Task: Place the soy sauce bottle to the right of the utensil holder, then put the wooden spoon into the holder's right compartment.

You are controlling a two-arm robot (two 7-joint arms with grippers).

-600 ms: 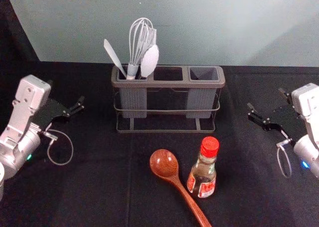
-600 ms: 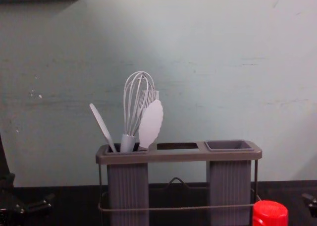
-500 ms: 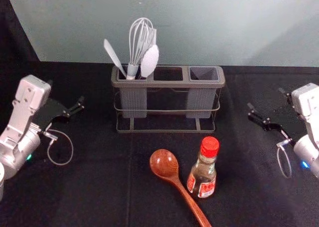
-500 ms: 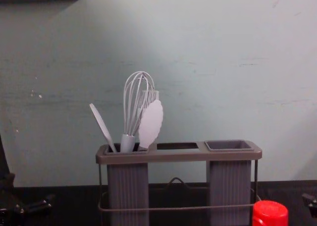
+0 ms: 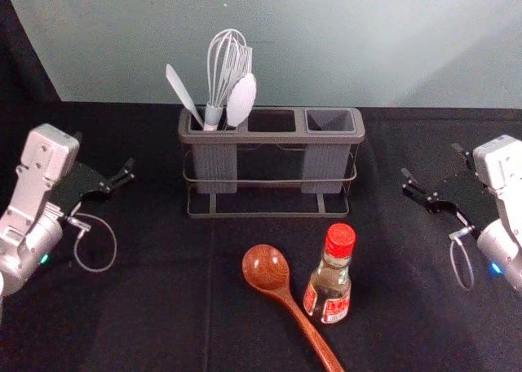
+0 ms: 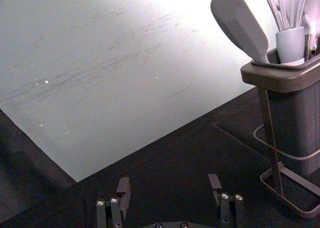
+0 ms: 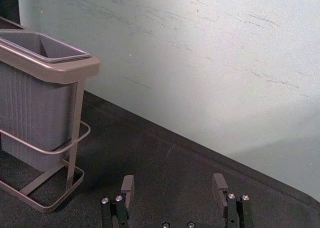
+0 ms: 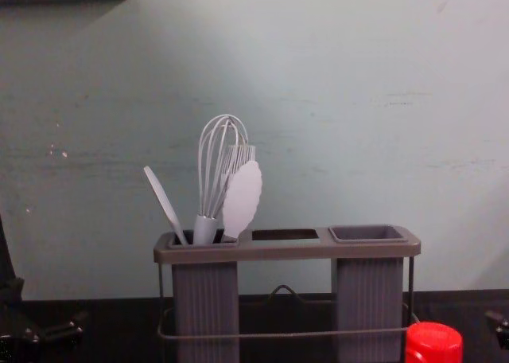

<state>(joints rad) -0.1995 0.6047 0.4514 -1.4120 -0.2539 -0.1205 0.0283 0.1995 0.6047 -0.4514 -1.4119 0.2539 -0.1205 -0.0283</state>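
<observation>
Two of the task's things are on the black tabletop, in front of the utensil holder. The soy sauce bottle stands upright before the holder's right half, its red cap on top. Just beside it, on the left, lies the wooden spoon, bowl toward the holder, handle slanting toward the robot and to the right. The gap between handle and bottle base is so slight from above that I cannot tell whether they touch.

The holder's left compartment carries a whisk, a pale flat-bladed utensil leaning left, and a white oval-headed utensil leaning right. The right compartment is a gray ribbed cup.

The left pincer is off to the holder's left, well apart from bottle and spoon; its wrist view shows the fingers spread apart. The right pincer is off to the holder's right, also away from both things, its fingers spread apart too. Behind the tabletop rises a pale wall.
</observation>
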